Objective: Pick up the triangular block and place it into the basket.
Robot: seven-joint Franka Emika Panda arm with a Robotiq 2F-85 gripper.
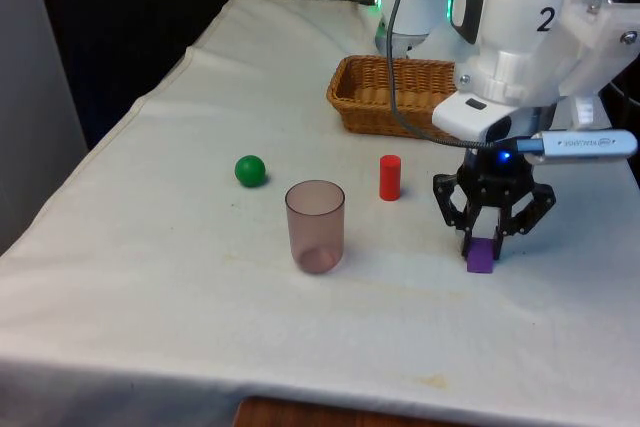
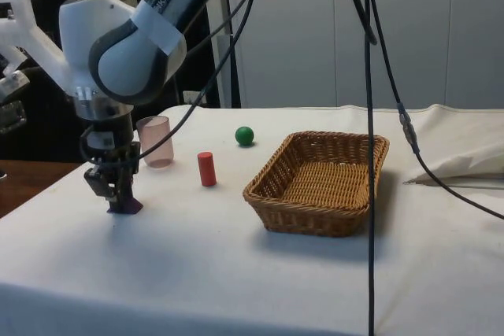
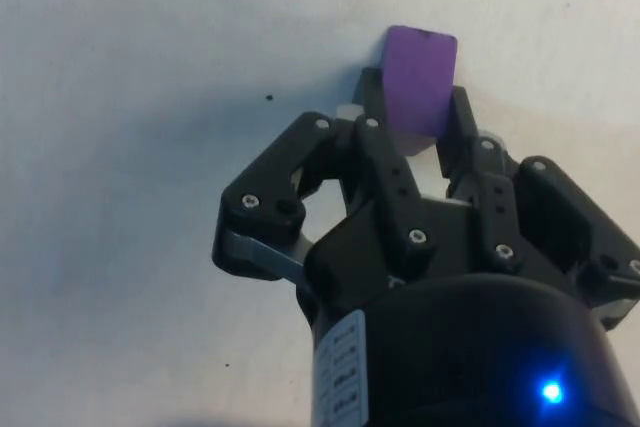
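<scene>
Pincer (image 1: 484, 244) fingers are pressing in on the purple triangular block (image 1: 480, 257) from both sides, holding it narrow between them while it is sitting on the white tabletop (image 1: 150, 277), near the edge on the front view's right. In the wrist view the block (image 3: 418, 79) is sticking out past the fingertips (image 3: 375, 97), so the grip is taking only its upper part. From the side, the pincer (image 2: 118, 192) is standing upright over the block (image 2: 126, 206), probably so that a straight lift will clear the cloth. The wicker basket (image 1: 350, 102) is waiting farther back, well apart. A red cylinder (image 1: 390, 177), a pink translucent cup (image 1: 315, 226) and a green ball (image 1: 250, 170) are standing toward the front view's left, none of them seeming to obstruct the carry.
</scene>
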